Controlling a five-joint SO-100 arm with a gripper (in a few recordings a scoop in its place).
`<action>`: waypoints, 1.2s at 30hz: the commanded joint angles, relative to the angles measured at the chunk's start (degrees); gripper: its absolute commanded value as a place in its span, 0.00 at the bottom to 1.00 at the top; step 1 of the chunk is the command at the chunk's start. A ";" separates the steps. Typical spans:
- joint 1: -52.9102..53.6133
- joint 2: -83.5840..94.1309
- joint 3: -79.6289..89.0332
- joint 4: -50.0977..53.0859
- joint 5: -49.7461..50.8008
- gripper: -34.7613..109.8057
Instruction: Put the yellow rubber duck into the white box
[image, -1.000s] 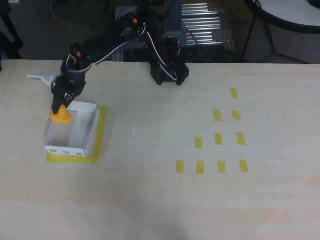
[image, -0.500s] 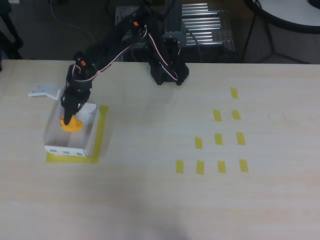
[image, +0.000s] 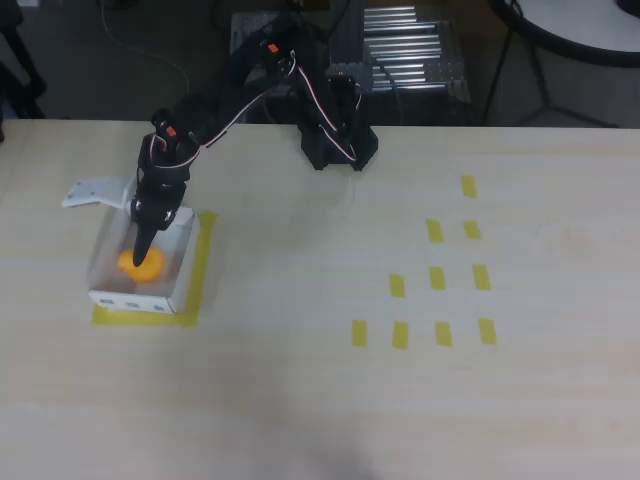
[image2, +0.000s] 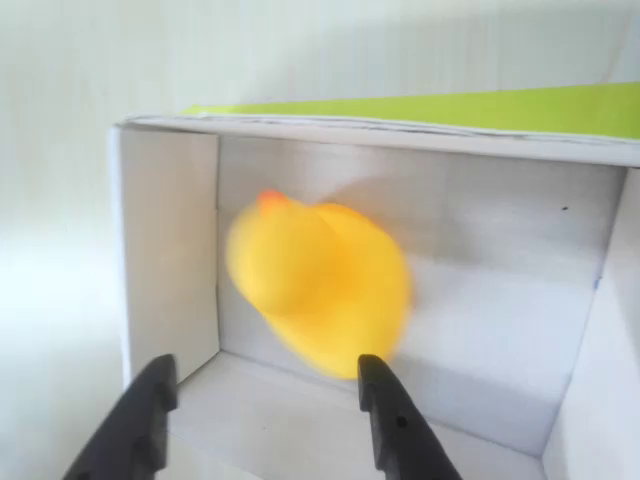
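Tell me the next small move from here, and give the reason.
Probably lift the gripper straight up and away. Its fingers stand apart with nothing between them, and the yellow rubber duck, blurred in the wrist view, is already inside the white box, so only a clean retreat seems left.

Two cameras: one fixed high above the table, one riding on the arm's wrist.

The overhead view looks down from well above, taking in most of the table (image: 300, 400), with the arm's base at upper centre and dark floor along the top edge; the white box (image: 180, 280) sits small at the left of the frame. The wrist view looks from very near, past the dark fingertips (image2: 385, 420) at its lower edge, into the white box (image2: 170, 270). Both views share the box's inside, the yellow rubber duck (image: 140, 265) (image2: 320, 290), and yellow tape (image: 203, 260) (image2: 450, 108) beside the box.
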 joint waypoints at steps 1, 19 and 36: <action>-0.26 2.99 -0.70 -0.35 1.05 0.41; -45.53 76.46 14.85 21.27 52.12 0.24; -51.86 114.43 83.76 16.26 62.93 0.24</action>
